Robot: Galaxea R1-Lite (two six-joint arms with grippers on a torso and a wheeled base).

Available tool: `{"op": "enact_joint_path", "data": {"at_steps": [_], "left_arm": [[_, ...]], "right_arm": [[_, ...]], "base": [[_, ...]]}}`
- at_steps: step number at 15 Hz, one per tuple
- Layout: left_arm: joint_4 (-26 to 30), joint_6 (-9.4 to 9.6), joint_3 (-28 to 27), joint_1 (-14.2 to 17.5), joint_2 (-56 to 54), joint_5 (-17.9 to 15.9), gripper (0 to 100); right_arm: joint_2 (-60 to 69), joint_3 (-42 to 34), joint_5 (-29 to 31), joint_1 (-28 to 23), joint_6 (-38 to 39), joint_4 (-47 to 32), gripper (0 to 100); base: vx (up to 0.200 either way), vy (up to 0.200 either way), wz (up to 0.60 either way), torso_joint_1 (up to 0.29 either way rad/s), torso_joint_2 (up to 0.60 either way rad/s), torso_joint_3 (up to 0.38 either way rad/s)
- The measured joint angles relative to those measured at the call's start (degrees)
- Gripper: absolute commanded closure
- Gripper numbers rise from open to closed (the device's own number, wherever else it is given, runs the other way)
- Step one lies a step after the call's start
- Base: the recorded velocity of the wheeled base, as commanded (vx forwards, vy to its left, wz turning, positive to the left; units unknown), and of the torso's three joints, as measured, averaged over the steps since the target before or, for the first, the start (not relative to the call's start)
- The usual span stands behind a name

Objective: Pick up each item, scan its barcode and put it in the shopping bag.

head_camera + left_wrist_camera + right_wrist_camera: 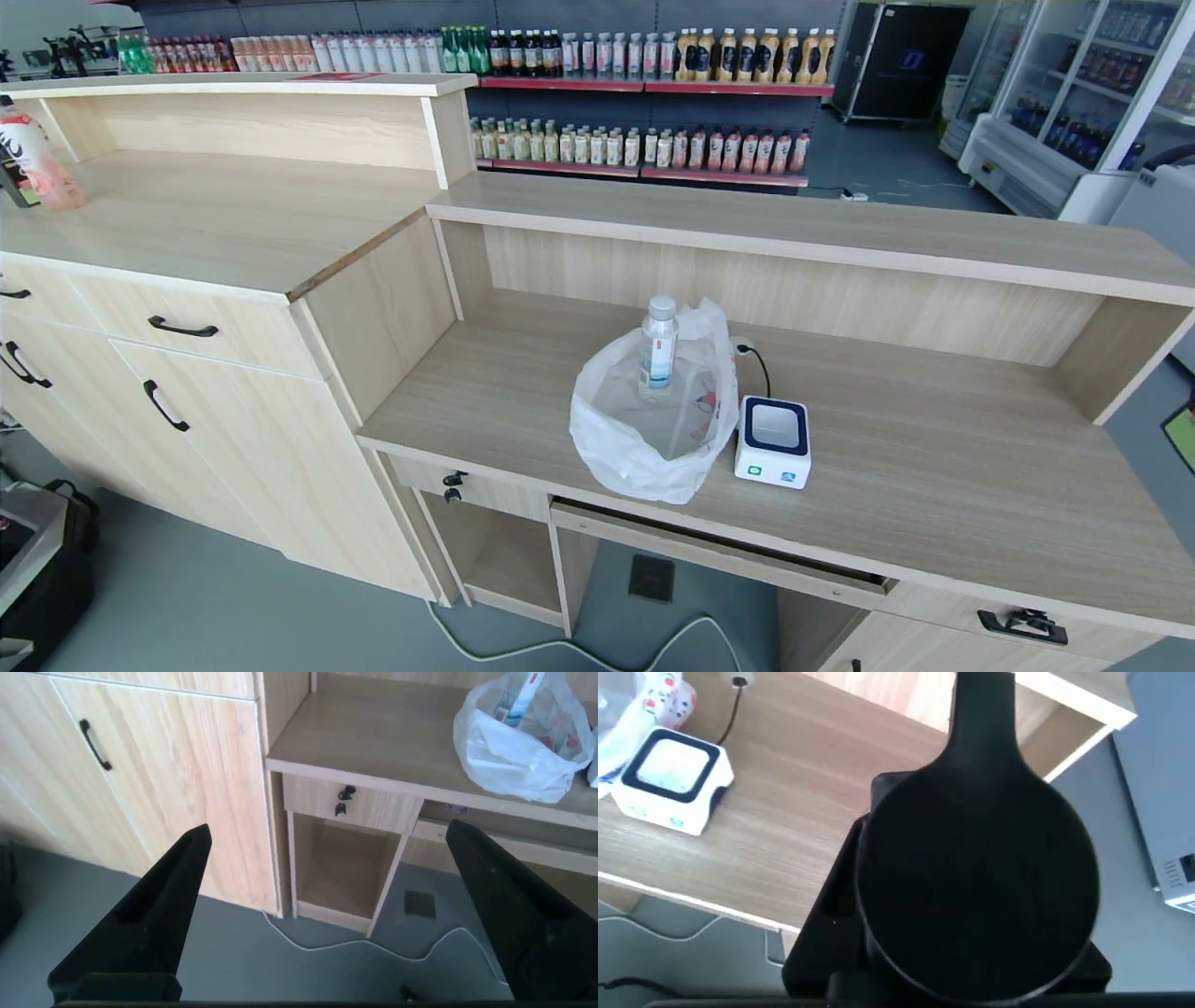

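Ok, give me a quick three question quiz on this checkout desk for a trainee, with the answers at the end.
1. True or false: the water bottle stands upright inside the shopping bag.
2. Where is the barcode scanner? A) inside the bag. B) on the desk, beside the bag. C) on the floor.
3. Fill the gap: the left gripper is ___ (open or shut), and holds nothing.
Key: 1 true; 2 B; 3 open.
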State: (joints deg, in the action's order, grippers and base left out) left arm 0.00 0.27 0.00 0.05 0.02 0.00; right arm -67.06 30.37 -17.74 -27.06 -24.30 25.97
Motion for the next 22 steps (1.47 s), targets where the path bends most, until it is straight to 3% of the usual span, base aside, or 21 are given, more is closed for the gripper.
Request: {"op": "enact_joint_path", "data": {"at_steps": [3,7,11,13,15,22], "left_arm": [[0.0,0.0,0.0,0.0,0.0,0.0,0],[0.0,-0.02,0.0,0.0,0.0,0.0,0],[0.0,0.0,0.0,0.0,0.0,0.0,0],[0.0,0.0,0.0,0.0,0.0,0.0,0],[0.0,-0.02,0.0,0.0,0.0,0.0,0],[0.0,0.0,0.0,0.0,0.0,0.0,0]], "right_arm": [[-2.1,0.7,1.1,4.5,11.4,1.8,100],[-10.4,4.8,-2.9,7.5,27.3,3.5,100],[-22.0,10.5,-4.0,9.2,35.0,3.9,100],[-27.5,13.3,-7.8,10.5,39.7,3.9,100],[-31.3,14.3,-12.3,11.3,40.3,3.8,100],[-39.4,14.9,-13.0,11.9,40.1,9.3,100]], "base": [[0.0,0.0,0.6,0.006,0.0,0.001],[0.0,0.0,0.0,0.0,0.0,0.0],[0.0,0.0,0.0,0.0,0.0,0.0],[0.0,0.0,0.0,0.0,0.0,0.0],[0.0,0.0,0.0,0.0,0.0,0.0],[0.0,0.0,0.0,0.0,0.0,0.0]]}}
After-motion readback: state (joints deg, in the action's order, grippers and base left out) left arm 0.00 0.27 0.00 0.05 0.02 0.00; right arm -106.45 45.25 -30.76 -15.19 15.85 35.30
